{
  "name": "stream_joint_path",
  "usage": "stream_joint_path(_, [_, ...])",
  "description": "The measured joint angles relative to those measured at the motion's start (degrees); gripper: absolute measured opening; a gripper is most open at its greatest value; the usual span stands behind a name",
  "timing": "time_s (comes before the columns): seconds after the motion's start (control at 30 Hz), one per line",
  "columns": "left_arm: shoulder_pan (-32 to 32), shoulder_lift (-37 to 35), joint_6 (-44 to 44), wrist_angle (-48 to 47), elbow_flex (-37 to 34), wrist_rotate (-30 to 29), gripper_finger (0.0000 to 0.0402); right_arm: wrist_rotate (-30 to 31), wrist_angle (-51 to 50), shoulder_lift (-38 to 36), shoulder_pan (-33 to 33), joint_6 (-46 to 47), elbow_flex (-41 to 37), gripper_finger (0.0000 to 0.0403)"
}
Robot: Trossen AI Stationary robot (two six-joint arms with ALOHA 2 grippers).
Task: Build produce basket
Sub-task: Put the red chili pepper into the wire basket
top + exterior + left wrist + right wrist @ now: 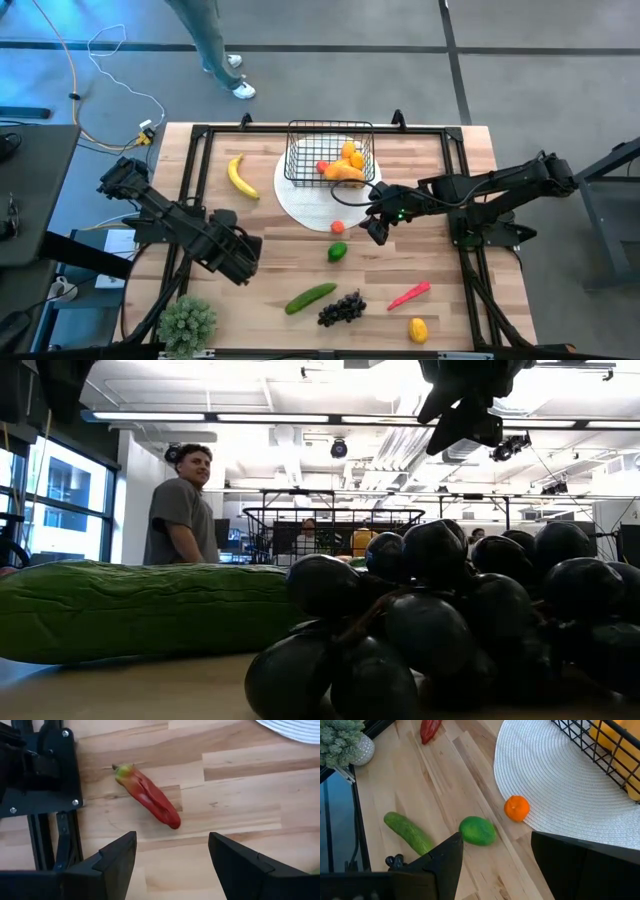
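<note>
From above, the basket (331, 152) stands on the white plate (300, 195) with some produce inside; the right gripper (378, 222), empty and fingers apart, hovers at the plate's edge, just beside the small orange (339, 227) (the nearest loose piece). The left gripper (240, 262), also apart and empty, waits farther off over the desk (270, 260). In the right wrist view, the orange (516, 808) lies ahead of the fingers, touching the plate's rim, a green lime (477, 831) beside it.

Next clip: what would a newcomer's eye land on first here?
The rectangular black wire-mesh basket on the round white woven mat, already holding orange-yellow toy fruit, at the table's far middle. Just in front, the right gripper hangs open near a small orange; loose produce lies on the near side, notably the green cucumber.
</note>
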Motion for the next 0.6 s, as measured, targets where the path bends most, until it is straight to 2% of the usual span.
stream_joint_path(0.17, [0.02, 0.0, -5.34, 0.74, -4.65, 1.65, 0.0239, 0.01, -0.18, 0.02, 0.0, -0.25, 0.0, 0.0216])
stream_joint_path(0.43, [0.48, 0.0, -11.39, 7.83, -11.33, 2.56, 0.0239, 0.37, -0.86, 0.02, -0.02, -1.57, 0.0, 0.0216])
stream_joint_path(0.6, [2.03, 0.0, -13.87, 10.59, -13.94, 2.25, 0.0239, 0.46, -1.01, 0.02, -0.08, -6.8, 0.0, 0.0216])
